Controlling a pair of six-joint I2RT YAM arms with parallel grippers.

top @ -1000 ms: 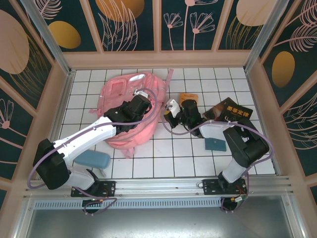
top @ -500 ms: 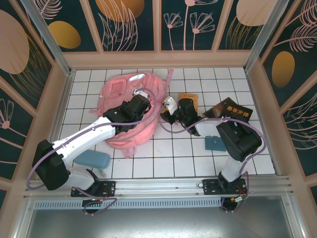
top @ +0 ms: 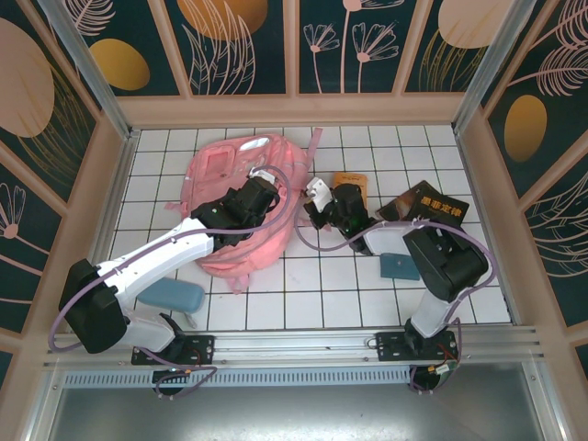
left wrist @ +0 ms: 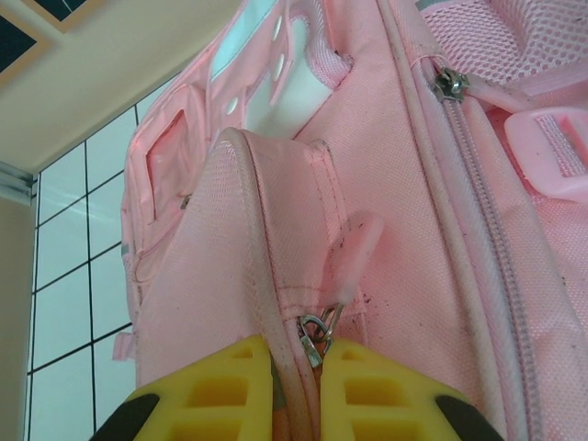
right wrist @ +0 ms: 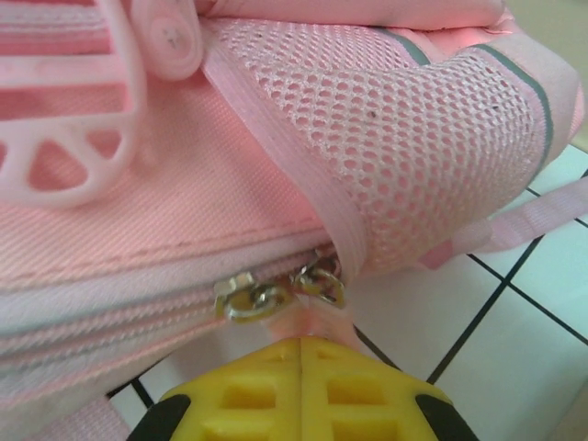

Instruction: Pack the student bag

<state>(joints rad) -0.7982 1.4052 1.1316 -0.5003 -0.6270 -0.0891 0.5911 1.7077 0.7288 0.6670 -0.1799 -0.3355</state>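
Student bag (top: 230, 165) flat on table (top: 331, 294), 10 o'clock of centre. Left fingers (left wrist: 230, 390) pinching bag's piped seam, metal zipper pull (left wrist: 315, 333) touching grip at 1 o'clock. Right fingers (right wrist: 257, 386) pressed together on pink zipper tab (right wrist: 308, 323) at bag's 3 o'clock edge, below mesh pocket (right wrist: 413, 138).

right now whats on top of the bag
The left gripper sits on the bag, shut on a fabric fold beside a zipper pull. Its arm crosses the bag's lower part; whatever lies under the arm is hidden.
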